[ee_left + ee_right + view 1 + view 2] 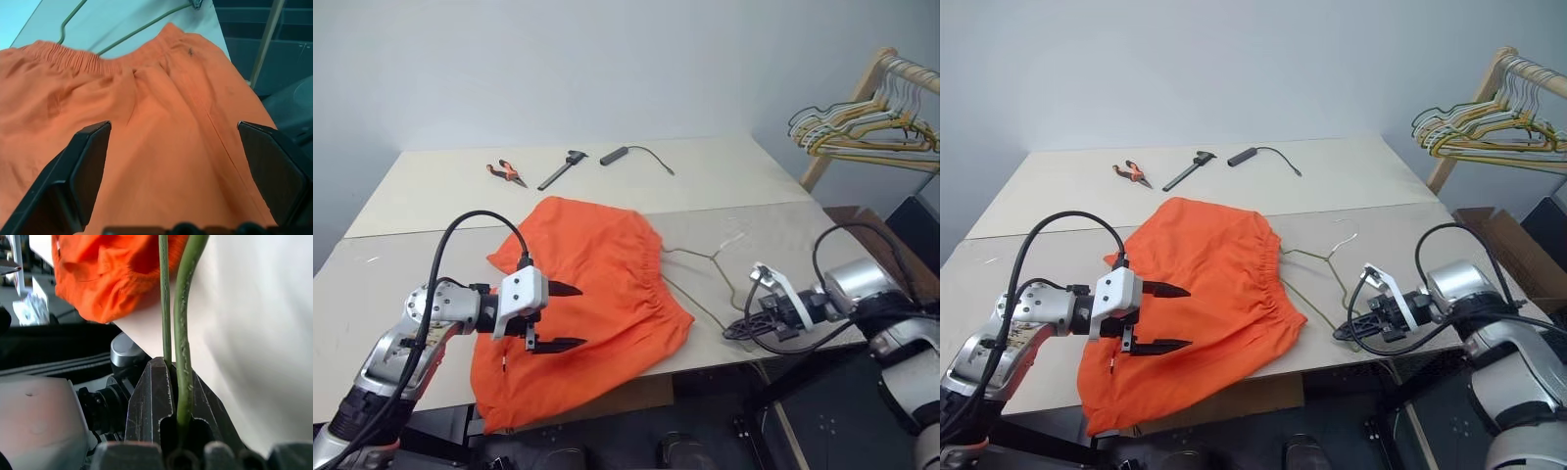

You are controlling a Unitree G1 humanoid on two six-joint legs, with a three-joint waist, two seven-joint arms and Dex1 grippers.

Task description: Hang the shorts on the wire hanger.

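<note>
Bright orange fabric shorts [587, 304] lie mid-table, hem draping off the near edge. Thin grey-gold wire hanger [700, 269] at their 3 o'clock, far end hidden under the waistband. Right gripper [1347, 333] clenched on the hanger's wire; left gripper [563, 315] spread wide over the shorts, grasping nothing.

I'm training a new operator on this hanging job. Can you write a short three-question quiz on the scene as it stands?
1. True or false: the right pincer is shut on the wire hanger.
2. Over what does the open left pincer hover? A) the pliers B) the shorts C) the black cable
3. Fill in: part of the hanger is tucked under the shorts' elastic ____.

Key
1. True; the right wrist view shows the wire clamped between the fingers.
2. B.
3. Waistband; the hook end lies bare on the table.
</note>
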